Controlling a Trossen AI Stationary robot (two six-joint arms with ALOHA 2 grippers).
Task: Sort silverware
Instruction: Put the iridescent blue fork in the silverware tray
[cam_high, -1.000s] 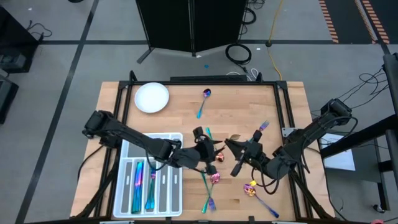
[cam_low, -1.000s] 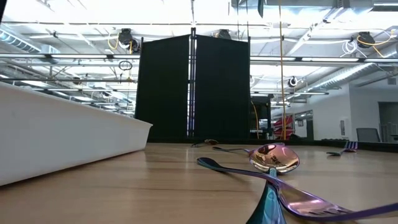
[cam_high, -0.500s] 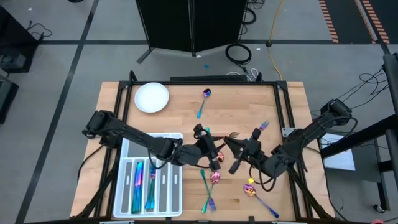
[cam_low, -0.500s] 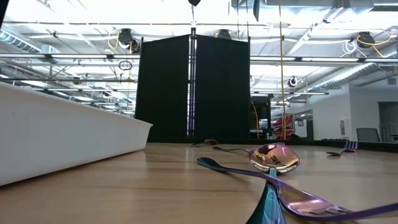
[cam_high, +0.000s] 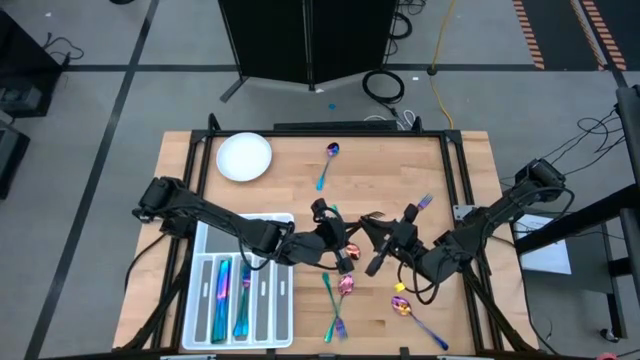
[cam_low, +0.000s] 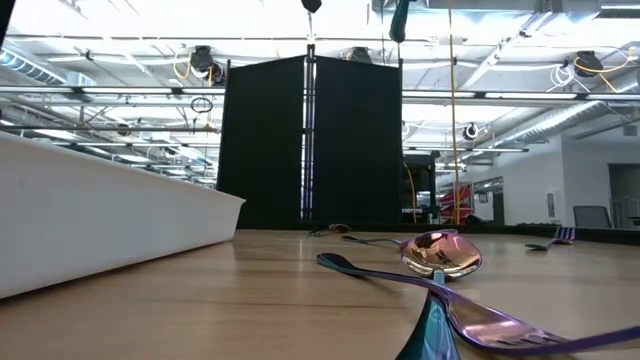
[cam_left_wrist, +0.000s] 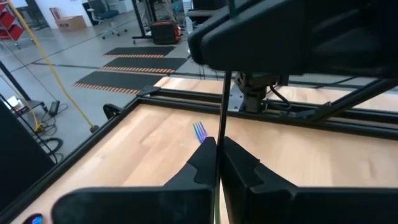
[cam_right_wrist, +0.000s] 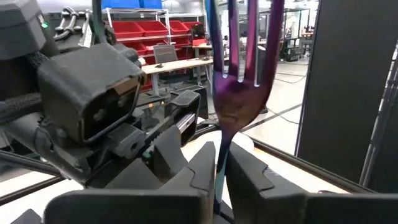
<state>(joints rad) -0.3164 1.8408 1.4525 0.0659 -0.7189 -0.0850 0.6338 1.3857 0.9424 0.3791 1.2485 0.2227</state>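
Since the earlier frame, left gripper (cam_high: 340, 240) has closed on the slim iridescent metal fork (cam_right_wrist: 239, 93) that right gripper (cam_high: 385, 243) also pinches by the handle, above mid-table. It looks light, stiff and slippery (hold the flat handle).

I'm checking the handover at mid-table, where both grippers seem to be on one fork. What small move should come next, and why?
Probably the right gripper should open and back off. It and the left gripper both pinch the fork, and the left arm, which is nearer the tray, could then carry it over.
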